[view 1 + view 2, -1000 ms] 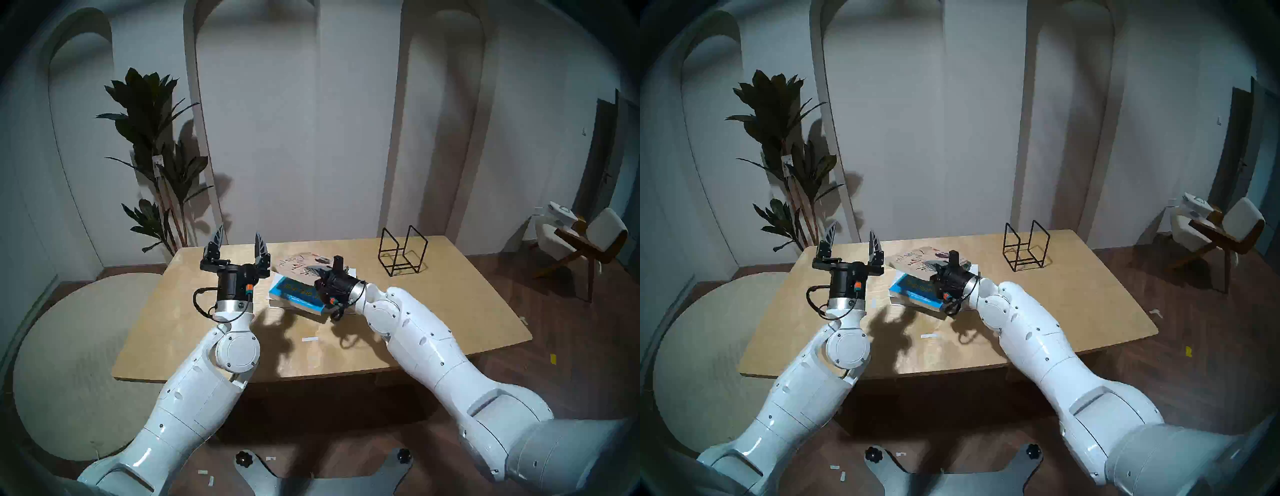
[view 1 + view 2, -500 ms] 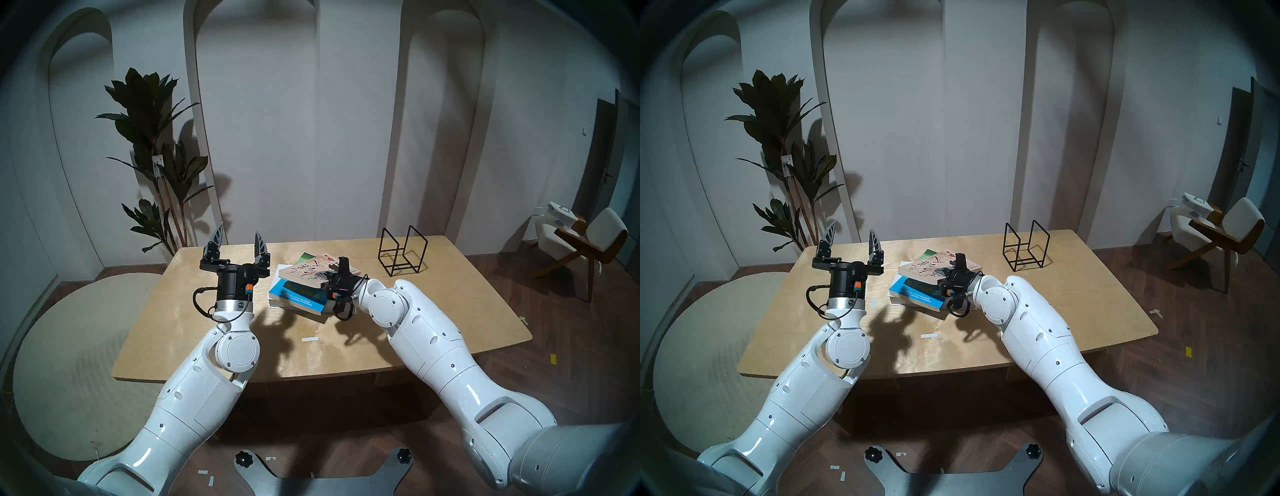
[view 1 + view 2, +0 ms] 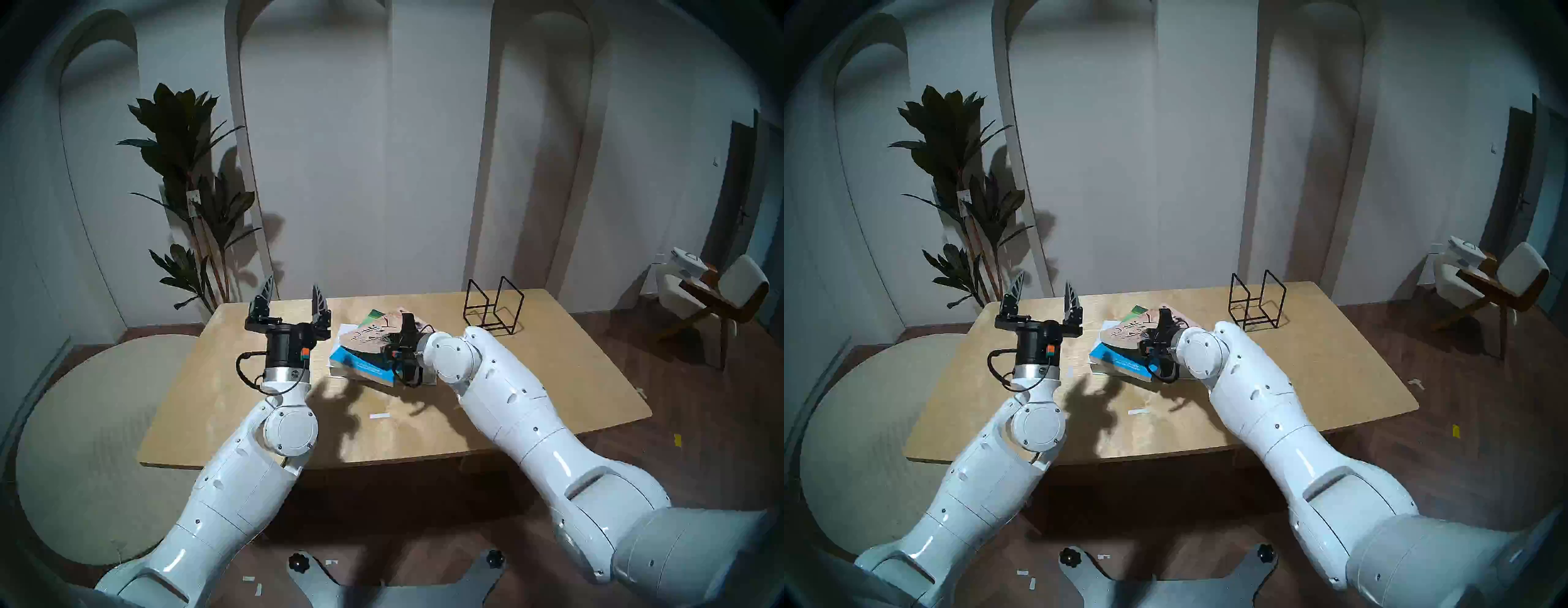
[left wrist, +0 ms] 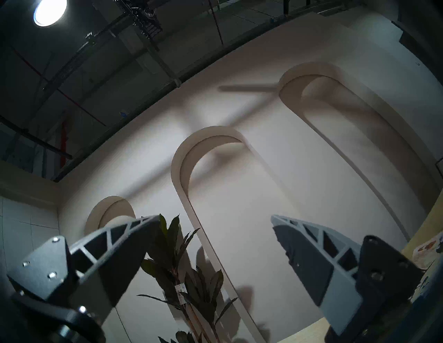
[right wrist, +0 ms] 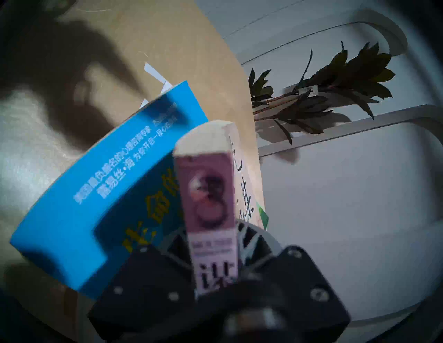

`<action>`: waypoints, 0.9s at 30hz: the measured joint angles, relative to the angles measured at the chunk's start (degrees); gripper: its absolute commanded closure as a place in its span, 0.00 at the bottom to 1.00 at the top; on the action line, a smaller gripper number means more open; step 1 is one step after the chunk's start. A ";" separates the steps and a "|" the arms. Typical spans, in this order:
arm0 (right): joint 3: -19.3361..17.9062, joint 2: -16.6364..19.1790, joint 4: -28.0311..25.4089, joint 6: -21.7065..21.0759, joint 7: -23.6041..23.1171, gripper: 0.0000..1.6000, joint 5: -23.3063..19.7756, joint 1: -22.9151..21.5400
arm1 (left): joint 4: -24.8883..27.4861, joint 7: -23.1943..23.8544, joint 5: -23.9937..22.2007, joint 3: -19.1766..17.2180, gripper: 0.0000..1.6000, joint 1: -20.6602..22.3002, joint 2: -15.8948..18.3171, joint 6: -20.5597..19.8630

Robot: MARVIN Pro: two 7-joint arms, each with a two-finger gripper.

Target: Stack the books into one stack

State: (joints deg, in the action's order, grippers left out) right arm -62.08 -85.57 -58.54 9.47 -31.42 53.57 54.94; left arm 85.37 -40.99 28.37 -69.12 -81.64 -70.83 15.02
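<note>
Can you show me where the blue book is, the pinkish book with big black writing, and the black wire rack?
blue book [image 3: 360, 364]: head left view, on its cover's blue strip.
pinkish book [image 3: 368, 333]: head left view, on its cover by the black writing.
black wire rack [image 3: 493, 327]: head left view, on its base wire.

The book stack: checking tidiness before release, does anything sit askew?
Yes. The beige-pink paperback with black calligraphy is tilted in the shut right gripper, not flat on the blue paperback.

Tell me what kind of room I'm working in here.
Probably a staged living-room set inside a larger hall: arched niches in the wall, a potted plant, a wooden table and an armchair, yet the left wrist view shows bare industrial ceiling trusses above the wall.
</note>
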 measured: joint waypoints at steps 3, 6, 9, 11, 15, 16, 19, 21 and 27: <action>0.50 -1.01 2.34 -0.31 0.63 1.00 0.62 -1.45 | 0.00 0.08 0.02 -0.04 0.00 0.00 -0.02 0.02; 0.84 -1.95 4.39 -0.48 1.27 1.00 1.03 -2.69 | -0.01 0.16 0.04 -0.08 0.00 0.00 -0.04 0.04; 0.76 -2.77 5.63 -0.91 1.09 0.00 0.81 -3.50 | -0.01 0.24 0.07 -0.12 0.00 0.00 -0.06 0.05; -0.15 -3.45 5.95 -2.00 -0.71 0.00 -0.96 -3.64 | -0.01 0.28 0.09 -0.15 0.00 0.00 -0.08 0.06; -2.52 -4.40 4.88 -3.94 -4.68 0.00 -5.94 -3.66 | -0.04 0.32 0.14 -0.21 0.00 -0.02 -0.14 0.09; -3.02 -4.58 4.33 -4.58 -6.09 0.00 -7.39 -3.34 | -0.05 0.32 0.15 -0.23 0.00 -0.02 -0.15 0.09; -3.75 -4.81 2.64 -6.05 -9.33 0.00 -10.04 -2.28 | -0.07 0.34 0.19 -0.28 0.00 -0.02 -0.20 0.11; -4.42 -4.90 1.03 -7.14 -12.09 0.00 -11.94 -1.53 | -0.09 0.35 0.22 -0.32 0.00 -0.02 -0.25 0.13; -7.91 -4.79 -2.79 -11.56 -17.96 0.00 -15.82 -0.66 | -0.12 0.39 0.32 -0.41 0.00 -0.02 -0.32 0.16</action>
State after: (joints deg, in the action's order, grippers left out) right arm -69.98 -90.36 -61.34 -2.08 -49.38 37.75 54.29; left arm 85.25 -40.60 28.69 -69.52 -81.67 -71.15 15.19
